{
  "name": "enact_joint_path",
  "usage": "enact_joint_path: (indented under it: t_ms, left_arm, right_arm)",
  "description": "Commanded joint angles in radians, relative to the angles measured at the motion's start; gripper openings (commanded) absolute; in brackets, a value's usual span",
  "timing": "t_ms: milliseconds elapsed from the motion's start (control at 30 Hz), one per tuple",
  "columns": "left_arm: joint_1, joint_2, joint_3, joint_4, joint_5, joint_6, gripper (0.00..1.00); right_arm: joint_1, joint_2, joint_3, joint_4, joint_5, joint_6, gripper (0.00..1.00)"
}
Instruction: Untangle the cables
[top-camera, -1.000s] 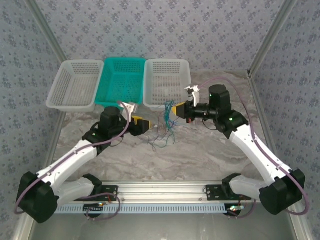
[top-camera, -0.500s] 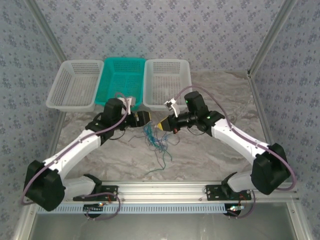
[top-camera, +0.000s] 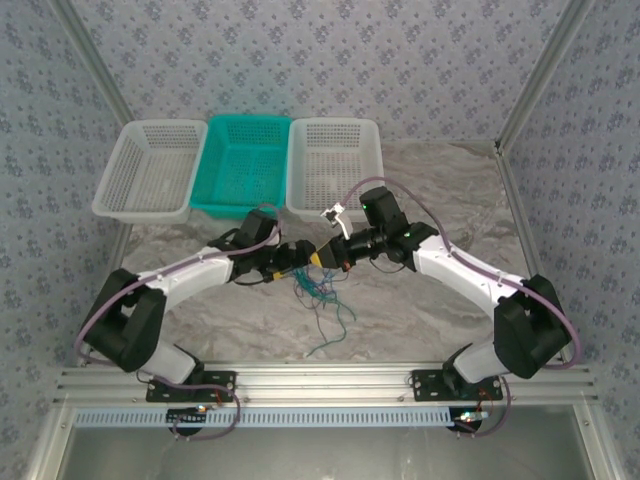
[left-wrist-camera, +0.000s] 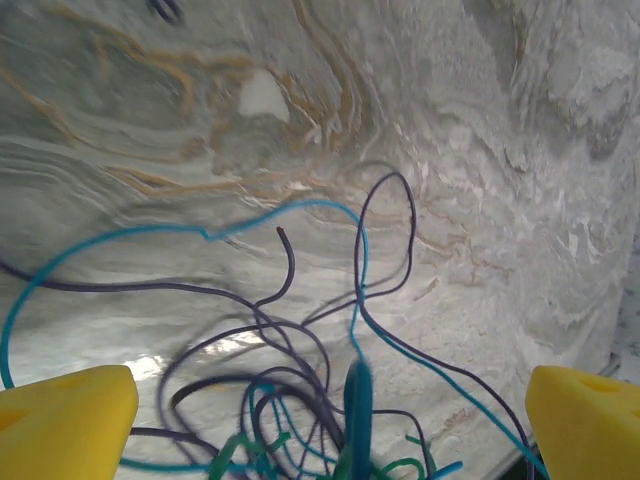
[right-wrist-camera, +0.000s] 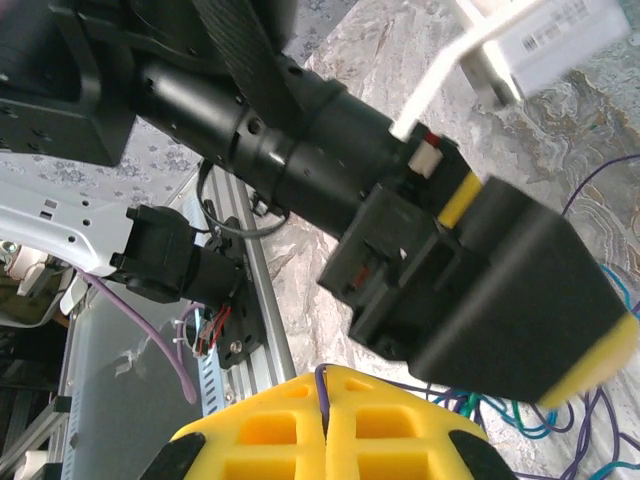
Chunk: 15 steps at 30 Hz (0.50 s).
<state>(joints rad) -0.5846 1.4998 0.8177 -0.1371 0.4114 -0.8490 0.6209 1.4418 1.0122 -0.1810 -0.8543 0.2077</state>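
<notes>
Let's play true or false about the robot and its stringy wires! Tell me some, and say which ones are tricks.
The middle basket is teal. True.
The cables lie inside a basket. False: they are out on the table.
The left hand is open. True: its yellow fingers stand far apart.
The right hand is open too. False: its yellow fingers are shut, with a purple cable pinched between them.
The two hands are far apart. False: they almost meet, close by the cables.
</notes>
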Motion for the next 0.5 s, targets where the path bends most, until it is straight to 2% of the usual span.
enact_joint_path:
  t_ms: [0,33,100,233,267,400,467]
  left_arm:
    - [-0.008,0.025,0.003,0.084,0.069,-0.069,0.91]
    - [-0.008,0.026,0.002,0.071,0.057,-0.072,0.85]
    - [-0.008,0.016,-0.004,0.030,0.021,-0.070,0.66]
    - [-0.005,-0.031,-0.028,-0.037,-0.061,-0.056,0.06]
    - [-0.003,-0.051,-0.038,-0.036,-0.078,-0.047,0.00]
    - [0.027,-0.155,-0.077,-0.069,-0.168,-0.015,0.00]
    - [0.065,-0.215,-0.093,-0.110,-0.201,0.012,0.00]
  right_arm:
    - [0.005,0.006,0.023,0.012,-0.017,-0.022,0.00]
    - [0.002,0.003,0.022,0.011,-0.004,-0.022,0.00]
    - [0.002,-0.006,0.016,0.009,0.027,-0.021,0.00]
    - [-0.013,-0.049,-0.029,0.057,0.108,-0.004,0.00]
    - [-0.022,-0.066,-0.046,0.079,0.131,0.008,0.00]
    - [-0.087,-0.159,-0.128,0.136,0.282,0.074,0.00]
    - [-0.151,-0.237,-0.200,0.186,0.372,0.133,0.00]
